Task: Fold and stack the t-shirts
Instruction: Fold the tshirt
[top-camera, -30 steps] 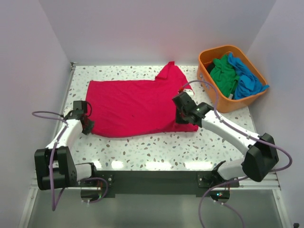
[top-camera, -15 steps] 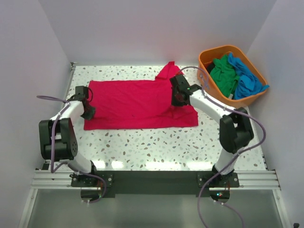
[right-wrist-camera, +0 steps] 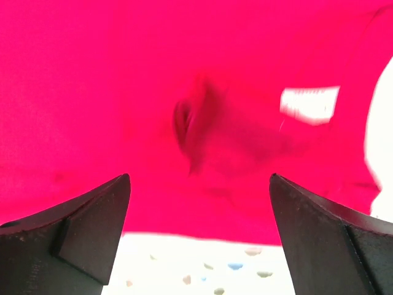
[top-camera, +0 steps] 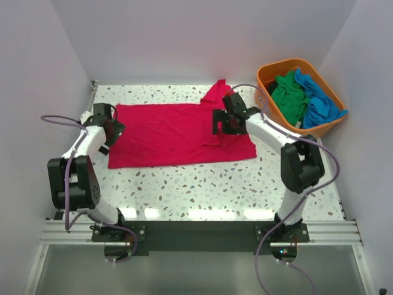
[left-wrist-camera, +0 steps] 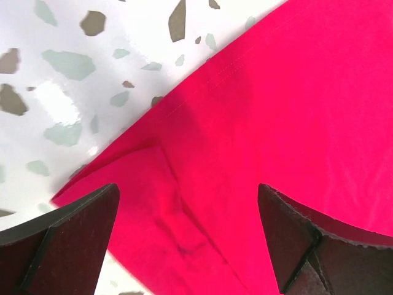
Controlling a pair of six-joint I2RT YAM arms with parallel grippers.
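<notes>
On the table's (top-camera: 202, 184) left side, the left gripper (top-camera: 109, 127) has shifted farther back along the red t-shirt's (top-camera: 172, 135) left edge since half a second ago. Its jaws are spread wide and empty, the hem just beneath. The shirt lies flat mid-table. The right gripper (top-camera: 222, 123) gapes over the collar end, holding nothing. Only its wrist view shows the white neck label (right-wrist-camera: 310, 104) and a pucker (right-wrist-camera: 187, 123).

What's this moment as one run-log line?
red t-shirt: spread on table | left jaws: open, over its left edge | right jaws: open, over its right end | green t-shirt, blue t-shirt: in orange basket
</notes>
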